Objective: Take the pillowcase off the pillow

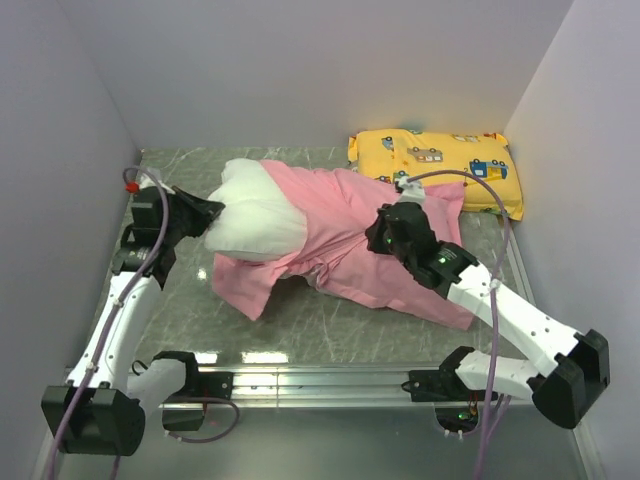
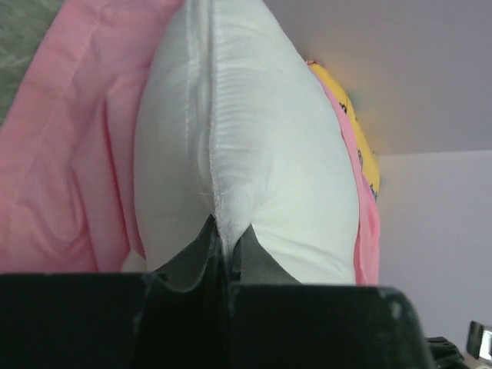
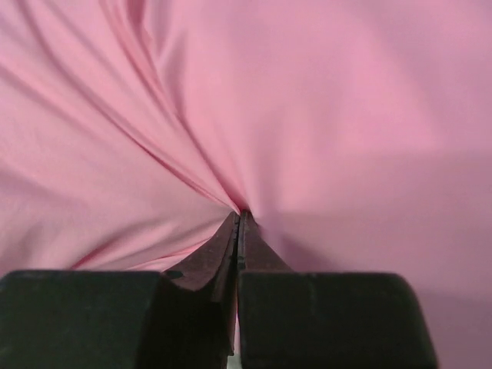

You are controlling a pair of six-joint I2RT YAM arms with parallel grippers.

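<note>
The white pillow [image 1: 258, 215] sticks out of the pink pillowcase [image 1: 345, 255] toward the left of the table. My left gripper [image 1: 207, 212] is shut on the pillow's [image 2: 246, 146] seamed end, the white fabric pinched between its jaws [image 2: 224, 238]. My right gripper [image 1: 385, 232] holds up the middle of the pillowcase. Its jaws are shut on a pinch of pink cloth [image 3: 307, 115], and folds radiate from the tips [image 3: 241, 217]. The rest of the pillow is hidden inside the pillowcase.
A yellow pillow with cartoon vehicles [image 1: 440, 165] lies at the back right, touching the pillowcase's far edge. Grey walls close in the table on three sides. A metal rail [image 1: 320, 380] runs along the near edge between the arm bases.
</note>
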